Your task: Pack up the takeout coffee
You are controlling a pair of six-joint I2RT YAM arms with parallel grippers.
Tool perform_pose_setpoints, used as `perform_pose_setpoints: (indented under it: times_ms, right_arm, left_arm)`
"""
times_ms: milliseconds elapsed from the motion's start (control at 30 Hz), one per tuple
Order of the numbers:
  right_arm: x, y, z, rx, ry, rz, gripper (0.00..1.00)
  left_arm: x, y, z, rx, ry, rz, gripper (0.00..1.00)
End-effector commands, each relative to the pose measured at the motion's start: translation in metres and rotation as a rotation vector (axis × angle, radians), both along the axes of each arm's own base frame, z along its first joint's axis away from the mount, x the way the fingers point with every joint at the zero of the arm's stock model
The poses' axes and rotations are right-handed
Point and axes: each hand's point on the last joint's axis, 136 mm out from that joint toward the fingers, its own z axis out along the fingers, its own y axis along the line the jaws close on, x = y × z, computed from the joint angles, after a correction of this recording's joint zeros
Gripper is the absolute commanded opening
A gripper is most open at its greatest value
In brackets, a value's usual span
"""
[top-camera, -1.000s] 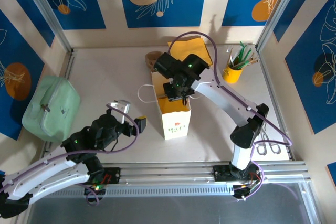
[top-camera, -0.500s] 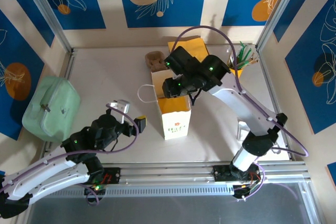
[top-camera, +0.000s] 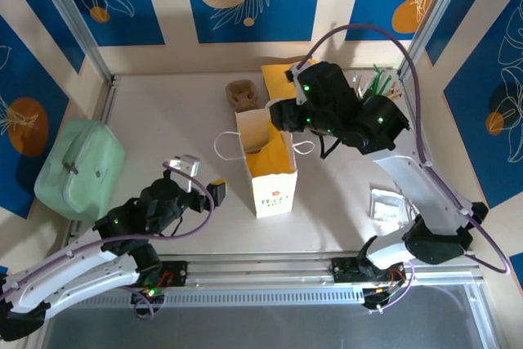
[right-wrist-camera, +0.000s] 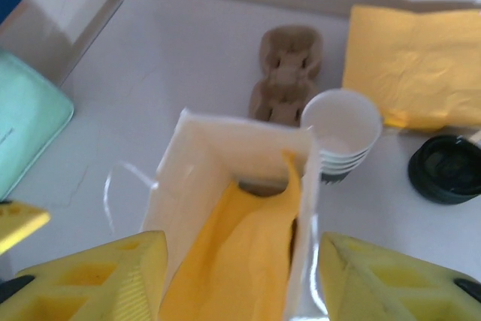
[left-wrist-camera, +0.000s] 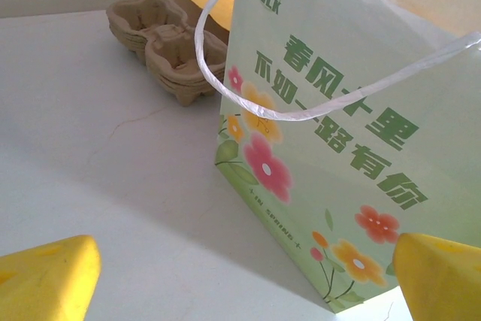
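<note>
Starting at the far left, a mint-green pouch (top-camera: 78,169) lies against the side of the table (top-camera: 163,112). Next along, the left gripper (top-camera: 202,177) hovers just beside the paper bag (top-camera: 274,190), jaws spread wide with nothing in them, its camera looking at the bag's flowered side. Centre stage, the paper bag stands upright, mouth open, with a yellow liner (right-wrist-camera: 233,253) showing inside. Over its far rim hovers the right gripper (right-wrist-camera: 234,280), fingers apart and empty, looking at a slant into the bag.

And the takeout coffee? My read is that it's down in that bag. A dark patch (right-wrist-camera: 261,184) deep beside the liner could be its lid, though I can't tell for sure. Just behind the bag stands the stack of lidless cups (right-wrist-camera: 342,129), and further right the black lids (right-wrist-camera: 443,171). So the packing looks largely done. What's left, by my call, is for the right arm to pull clear.
</note>
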Motion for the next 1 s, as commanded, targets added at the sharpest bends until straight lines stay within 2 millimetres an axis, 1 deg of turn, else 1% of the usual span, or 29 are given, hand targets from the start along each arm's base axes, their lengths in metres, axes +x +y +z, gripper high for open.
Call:
perform_pose_setpoints:
  times_ms: [0, 100, 167, 300, 367, 467, 567, 700, 967]
  right_arm:
    - [0.02, -0.018, 0.023, 0.031, -0.109, -0.051, 0.56]
    - [0.035, -0.035, 0.024, 0.049, -0.114, -0.094, 0.58]
    - [0.051, -0.045, 0.021, 0.054, -0.126, -0.119, 0.59]
    - [0.082, -0.067, 0.006, 0.053, -0.1, -0.179, 0.59]
    - [0.099, -0.08, -0.002, 0.053, -0.08, -0.23, 0.59]
    - [0.126, -0.095, -0.012, 0.061, -0.057, -0.293, 0.6]
    - [0.153, -0.103, -0.028, 0.054, -0.035, -0.324, 0.61]
    - [0.186, -0.109, -0.053, 0.055, 0.024, -0.35, 0.61]
    - [0.237, -0.108, -0.106, 0.036, 0.125, -0.372, 0.61]
  left_arm:
    - [0.0, 0.003, 0.004, -0.006, -0.012, 0.016, 0.99]
    - [0.001, 0.004, 0.005, -0.005, -0.017, 0.021, 0.99]
    - [0.002, 0.004, 0.006, -0.004, -0.019, 0.026, 0.99]
    - [0.002, 0.005, 0.005, -0.001, -0.022, 0.03, 0.99]
    - [0.003, 0.005, 0.006, -0.003, -0.025, 0.031, 0.99]
    - [0.003, 0.004, 0.005, -0.003, -0.024, 0.032, 1.0]
    - [0.004, 0.004, 0.006, -0.002, -0.025, 0.034, 0.99]
    - [0.004, 0.003, 0.005, -0.004, -0.026, 0.034, 0.99]
    - [0.007, 0.003, 0.005, 0.012, -0.028, 0.045, 0.99]
